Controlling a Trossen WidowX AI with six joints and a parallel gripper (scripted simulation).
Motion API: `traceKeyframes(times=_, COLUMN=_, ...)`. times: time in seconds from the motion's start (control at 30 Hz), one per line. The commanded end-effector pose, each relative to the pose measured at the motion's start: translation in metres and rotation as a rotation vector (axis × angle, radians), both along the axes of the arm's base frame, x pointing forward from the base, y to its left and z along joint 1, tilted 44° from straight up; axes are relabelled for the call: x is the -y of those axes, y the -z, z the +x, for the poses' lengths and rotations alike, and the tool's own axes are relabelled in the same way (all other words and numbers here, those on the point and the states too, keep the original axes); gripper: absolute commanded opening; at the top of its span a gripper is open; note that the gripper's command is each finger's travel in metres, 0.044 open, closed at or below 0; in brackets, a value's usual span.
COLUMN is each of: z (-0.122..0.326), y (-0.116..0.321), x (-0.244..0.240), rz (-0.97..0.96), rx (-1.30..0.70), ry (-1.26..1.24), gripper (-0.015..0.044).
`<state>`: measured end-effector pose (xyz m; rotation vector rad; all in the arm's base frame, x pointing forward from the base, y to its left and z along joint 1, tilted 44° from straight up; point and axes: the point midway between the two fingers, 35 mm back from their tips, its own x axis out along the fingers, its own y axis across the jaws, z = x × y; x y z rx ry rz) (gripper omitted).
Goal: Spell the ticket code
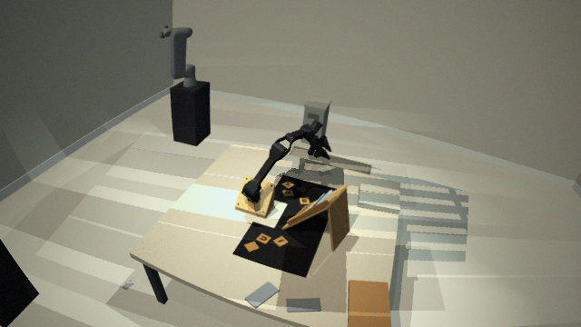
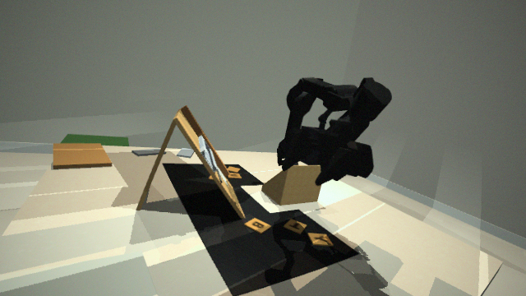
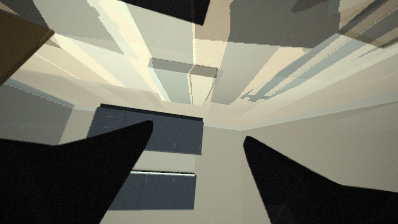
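The black gripper [image 1: 328, 153] [image 2: 301, 176] [image 3: 200, 133] was open, its 2 fingers well apart with nothing between them. The black arm [image 1: 269, 167] [image 2: 367, 99] rose from a wooden base [image 1: 242, 210] [image 2: 302, 185] and held the gripper above the table [image 1: 204, 259] [image 2: 41, 205], away from the letter board [image 1: 318, 206] [image 2: 197, 150].

The board stood as an A-frame, its front panel sloping down onto the black mat [image 1: 295, 263] [image 2: 222, 263]. Pale, shiny pieces lay along its face, too small and too steeply angled for a code or rail contents to be read.

The task's 6 orange tiles lay on the mat in 2 groups of 3. In 1 group, the B tile [image 1: 304, 201] [image 2: 257, 225] was nearest the board's foot, with a tile resembling a T [image 1: 288, 193] [image 2: 295, 225] and the Y tile [image 1: 288, 184] [image 2: 320, 239] beyond it. In the other group, the U tile [image 1: 263, 238] lay between a tile with an unclear letter [image 1: 280, 241] and a tile with no readable letter [image 1: 251, 246]. All 6 were apart from the gripper.

Well apart from the board, 2 flat gray pieces [image 1: 262, 294] [image 2: 149, 152] and an orange block [image 1: 369, 295] [image 2: 82, 155] rested on the table.
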<state>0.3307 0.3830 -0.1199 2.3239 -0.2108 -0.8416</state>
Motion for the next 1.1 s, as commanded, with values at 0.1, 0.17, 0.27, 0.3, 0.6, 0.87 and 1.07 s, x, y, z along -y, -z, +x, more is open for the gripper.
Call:
traceKeyframes(times=0.1, z=-0.002, y=-0.021, x=0.014, rz=0.164, rx=0.094, ry=0.132, gripper=0.0440)
traceKeyframes(times=0.17, z=-0.004, y=-0.037, x=0.026, rz=0.297, rx=0.173, ry=0.235, gripper=0.0440)
traceKeyframes(times=0.27, z=-0.009, y=-0.061, x=0.046, rz=0.497, rx=0.295, ry=0.383, gripper=0.0440)
traceKeyframes(times=0.3, z=-0.011, y=-0.068, x=0.053, rz=0.564, rx=0.337, ry=0.431, gripper=0.0440)
traceKeyframes(times=0.6, z=-0.033, y=-0.125, x=0.120, rz=1.142, rx=0.695, ry=0.799, gripper=0.0440)
traceKeyframes(times=0.87, z=-0.052, y=-0.152, x=0.167, rz=1.502, rx=0.921, ry=0.983, gripper=0.0440)
traceKeyframes(times=1.07, z=-0.068, y=-0.168, x=0.205, rz=1.790, rx=1.093, ry=1.103, gripper=0.0440)
